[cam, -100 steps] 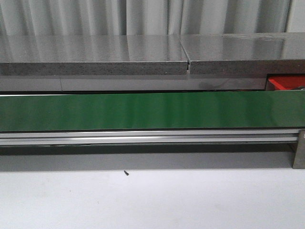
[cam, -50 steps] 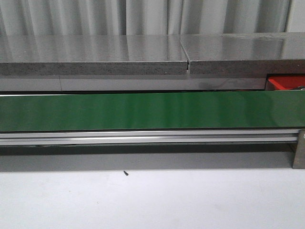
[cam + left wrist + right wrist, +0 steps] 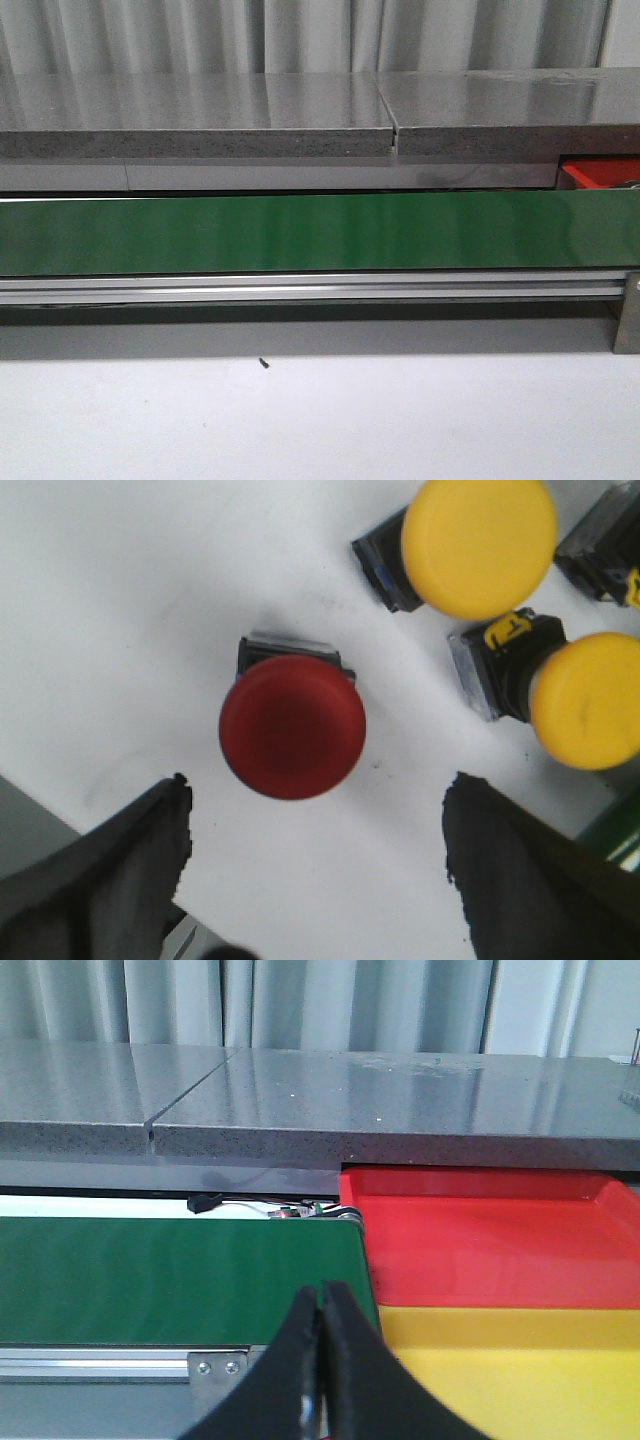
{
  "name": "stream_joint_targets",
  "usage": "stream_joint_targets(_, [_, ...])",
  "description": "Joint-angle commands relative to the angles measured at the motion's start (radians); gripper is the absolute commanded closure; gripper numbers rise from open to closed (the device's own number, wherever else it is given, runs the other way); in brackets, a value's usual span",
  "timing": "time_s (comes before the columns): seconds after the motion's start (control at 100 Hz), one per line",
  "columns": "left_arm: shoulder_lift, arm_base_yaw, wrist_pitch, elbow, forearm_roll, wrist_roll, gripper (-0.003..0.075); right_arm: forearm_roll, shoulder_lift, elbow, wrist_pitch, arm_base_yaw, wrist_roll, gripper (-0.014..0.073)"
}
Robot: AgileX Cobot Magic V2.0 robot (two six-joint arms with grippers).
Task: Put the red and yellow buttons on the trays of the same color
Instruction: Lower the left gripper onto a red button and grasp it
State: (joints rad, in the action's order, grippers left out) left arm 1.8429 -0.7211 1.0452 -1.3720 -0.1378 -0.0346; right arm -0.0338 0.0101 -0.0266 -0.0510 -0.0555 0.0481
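A red button (image 3: 292, 726) with a black base stands on the white table, just beyond my left gripper (image 3: 318, 805). That gripper is open, its dark fingers (image 3: 120, 870) wide apart with nothing between them. Two yellow buttons (image 3: 480, 542) (image 3: 588, 700) lie to one side of the red one. My right gripper (image 3: 322, 1295) is shut on nothing, pointing at the end of the green belt (image 3: 170, 1275). Past it lie a red tray (image 3: 480, 1235) and, nearer, a yellow tray (image 3: 520, 1370). The front view shows only a corner of the red tray (image 3: 598, 175) and no gripper.
The long green belt (image 3: 300, 232) runs across the table on an aluminium rail (image 3: 300, 290), with a grey stone ledge (image 3: 200, 115) behind it. A further black button body (image 3: 612, 540) lies at the picture's edge. A small dark speck (image 3: 264, 363) lies on the white table.
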Motion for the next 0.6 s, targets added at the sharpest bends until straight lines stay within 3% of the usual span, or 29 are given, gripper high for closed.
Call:
stream_joint_targets(0.0, [-0.027, -0.002, -0.055, -0.022, -0.018, -0.002, 0.0209, 0.001, 0.018, 0.000, 0.073, -0.004, 0.000, 0.0708])
stream_joint_targets(0.14, [-0.008, -0.002, -0.112, -0.022, -0.021, -0.002, 0.0223, 0.001, 0.018, 0.000, 0.073, -0.004, 0.000, 0.0708])
stream_joint_targets(0.47, [0.047, -0.002, -0.184, -0.022, -0.021, -0.002, 0.0450, 0.001, 0.018, 0.000, 0.073, -0.004, 0.000, 0.0708])
stream_joint_targets(0.59, [0.047, -0.002, -0.191, -0.022, -0.021, -0.002, 0.0496, 0.001, 0.018, 0.000, 0.073, -0.004, 0.000, 0.0708])
